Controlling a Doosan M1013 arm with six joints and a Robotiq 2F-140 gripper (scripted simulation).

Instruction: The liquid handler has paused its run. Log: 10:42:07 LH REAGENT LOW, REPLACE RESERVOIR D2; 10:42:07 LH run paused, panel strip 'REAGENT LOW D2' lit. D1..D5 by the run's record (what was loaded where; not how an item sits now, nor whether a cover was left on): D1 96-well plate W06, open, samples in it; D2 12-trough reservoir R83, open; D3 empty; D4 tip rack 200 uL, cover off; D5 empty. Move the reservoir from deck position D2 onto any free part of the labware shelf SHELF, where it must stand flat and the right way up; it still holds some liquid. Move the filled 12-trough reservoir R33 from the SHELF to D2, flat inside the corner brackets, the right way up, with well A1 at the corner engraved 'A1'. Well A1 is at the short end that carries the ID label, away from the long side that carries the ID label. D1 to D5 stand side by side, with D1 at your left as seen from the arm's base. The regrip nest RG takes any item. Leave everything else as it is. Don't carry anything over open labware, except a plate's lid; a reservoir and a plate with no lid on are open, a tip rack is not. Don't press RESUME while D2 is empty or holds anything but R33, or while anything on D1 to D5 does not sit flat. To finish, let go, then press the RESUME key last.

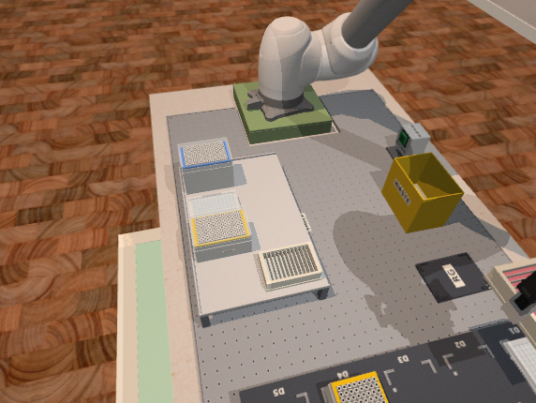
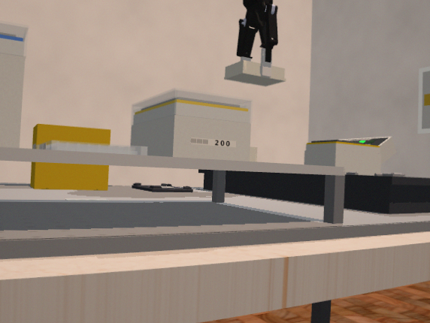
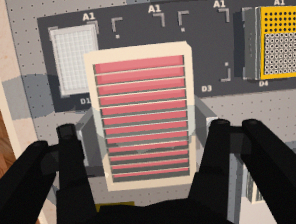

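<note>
The tool is holding a reservoir full of red liquid high up in the air.

On the left of the table, the shelf is carrying a blue-edged tip rack, a yellow-edged tip rack and another reservoir with pale troughs. Further right, a yellow bin is standing near the black RG nest. At the far right edge of the top view, the black tool is gripping the red reservoir by its two long sides, with its fingers pressing against it. In the wrist view, the red reservoir is hanging level over the near edge of the dark deck, beside the white plate at D1 and covering most of the D2 spot. In the side view, it is floating well above the table.
</note>
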